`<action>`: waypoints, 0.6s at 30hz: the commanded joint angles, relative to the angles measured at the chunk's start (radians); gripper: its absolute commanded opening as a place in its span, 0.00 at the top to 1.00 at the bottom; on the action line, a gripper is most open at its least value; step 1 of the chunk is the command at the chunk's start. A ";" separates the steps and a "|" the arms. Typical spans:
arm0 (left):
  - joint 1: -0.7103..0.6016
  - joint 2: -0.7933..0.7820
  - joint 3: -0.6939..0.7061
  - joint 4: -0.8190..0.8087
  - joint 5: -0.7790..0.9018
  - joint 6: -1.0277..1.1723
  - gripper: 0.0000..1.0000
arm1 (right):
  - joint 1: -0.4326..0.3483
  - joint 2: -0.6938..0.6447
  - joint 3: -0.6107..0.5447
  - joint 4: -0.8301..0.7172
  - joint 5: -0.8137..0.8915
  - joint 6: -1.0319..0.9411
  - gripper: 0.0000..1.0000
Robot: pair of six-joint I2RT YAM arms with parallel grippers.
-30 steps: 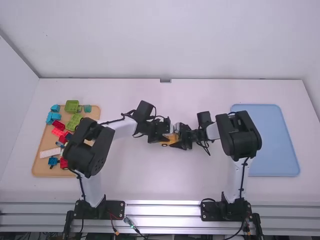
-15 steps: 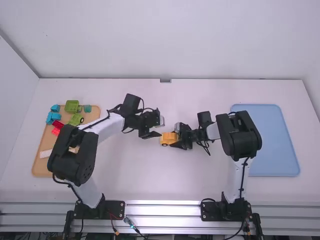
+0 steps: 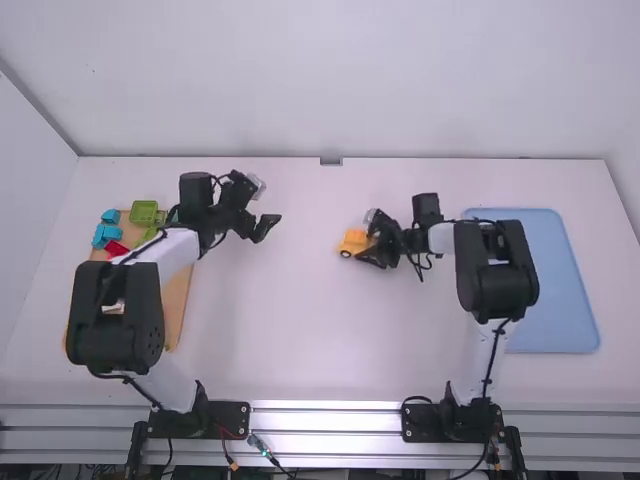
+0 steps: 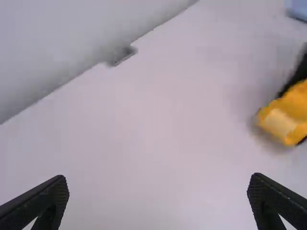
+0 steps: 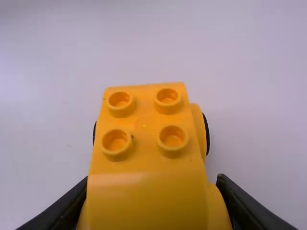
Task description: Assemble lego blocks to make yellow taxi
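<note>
Right of the table's middle, my right gripper (image 3: 374,240) is shut on the yellow taxi (image 3: 353,242), whose wheels show at its side. In the right wrist view the taxi (image 5: 144,129) has several bare studs on top, and my right gripper (image 5: 152,203) holds it from both sides. My left gripper (image 3: 262,208) stands open and empty to the left of the taxi, near the tray's right side. The left wrist view shows my left gripper (image 4: 158,187) with its fingers wide apart and the taxi (image 4: 283,117) farther off.
On the left lies a wooden tray (image 3: 178,300) with green blocks (image 3: 145,212), blue blocks (image 3: 106,235) and a red block (image 3: 116,249), partly covered by the left arm. A blue tray (image 3: 560,290) lies on the right, behind the right arm.
My left gripper has let go of the taxi and moved away to the left, towards the wooden tray. My right gripper has shifted right and slightly away from the camera with the taxi.
</note>
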 commanded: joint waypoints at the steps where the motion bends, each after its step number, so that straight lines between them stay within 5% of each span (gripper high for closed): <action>1: -0.016 -0.016 -0.046 0.045 -0.311 -0.300 0.01 | -0.066 -0.120 0.081 -0.069 0.183 0.106 0.58; 7: -0.026 -0.016 -0.093 0.137 -0.593 -0.473 0.01 | -0.267 -0.248 0.098 -0.174 0.346 0.246 0.66; 14: -0.012 -0.016 -0.093 0.196 -0.483 -0.474 0.01 | -0.541 -0.281 0.002 -0.055 0.407 0.491 0.63; 18: -0.009 -0.016 -0.093 0.210 -0.421 -0.475 0.01 | -0.624 -0.281 -0.087 0.026 0.428 0.580 0.59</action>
